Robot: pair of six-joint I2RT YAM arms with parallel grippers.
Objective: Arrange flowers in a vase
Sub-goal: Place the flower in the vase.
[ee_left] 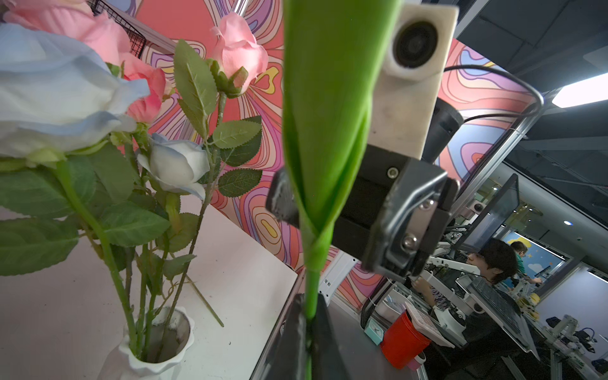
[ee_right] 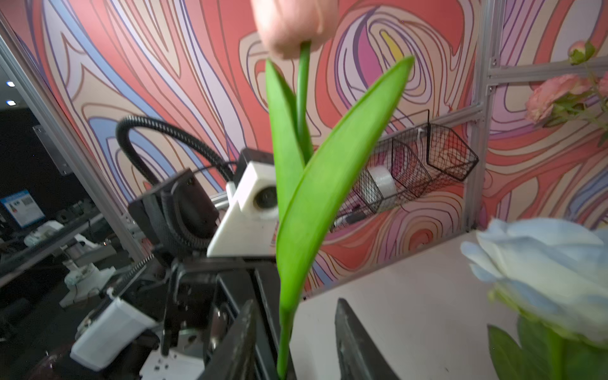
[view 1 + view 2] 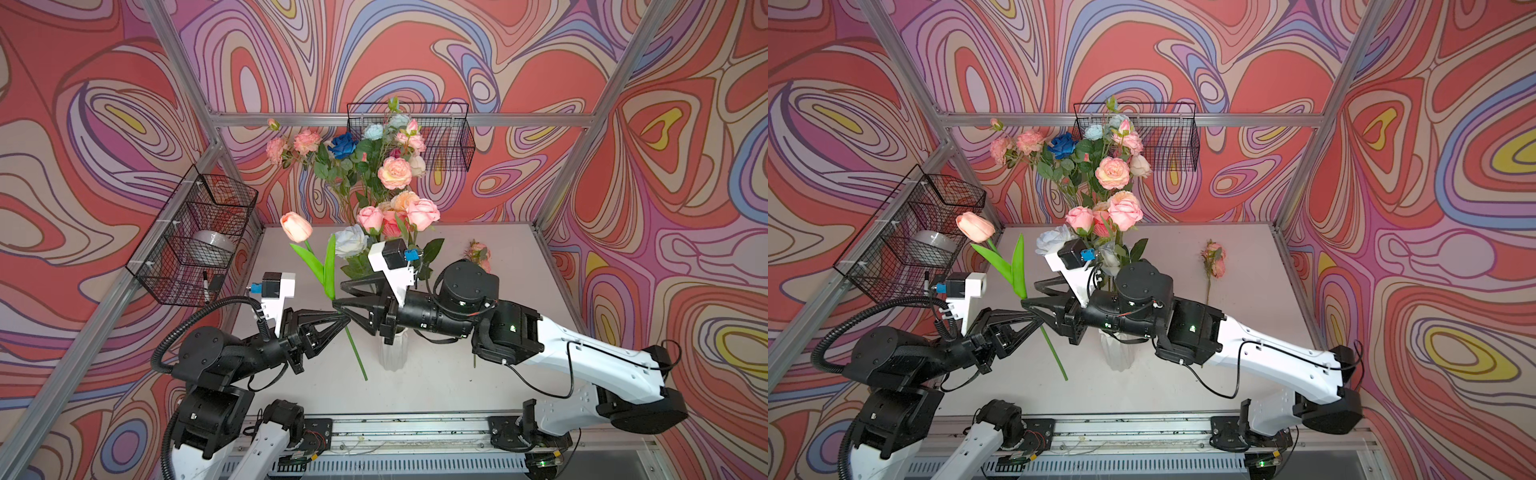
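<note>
A peach tulip (image 3: 296, 226) (image 3: 976, 226) with two long green leaves stands tilted over the table's left part. My left gripper (image 3: 347, 319) (image 3: 1038, 319) is shut on its stem (image 1: 311, 283), pinched at the fingertips of the left gripper (image 1: 309, 332). Just above that grip, my right gripper (image 3: 338, 296) (image 3: 1030, 294) (image 2: 296, 342) is open around the same stem (image 2: 284, 335), which lies near one finger with a gap to the other. The white ribbed vase (image 3: 392, 353) (image 3: 1121, 353) (image 1: 158, 358) stands under the right arm. It holds pink and pale blue flowers (image 3: 395, 216).
One pink flower (image 3: 478, 253) (image 3: 1213, 257) lies on the table at the back right. A wire basket (image 3: 195, 237) with a tape roll (image 3: 214, 245) hangs on the left wall. Another wire basket (image 3: 440, 133) hangs on the back wall, behind the tall blooms.
</note>
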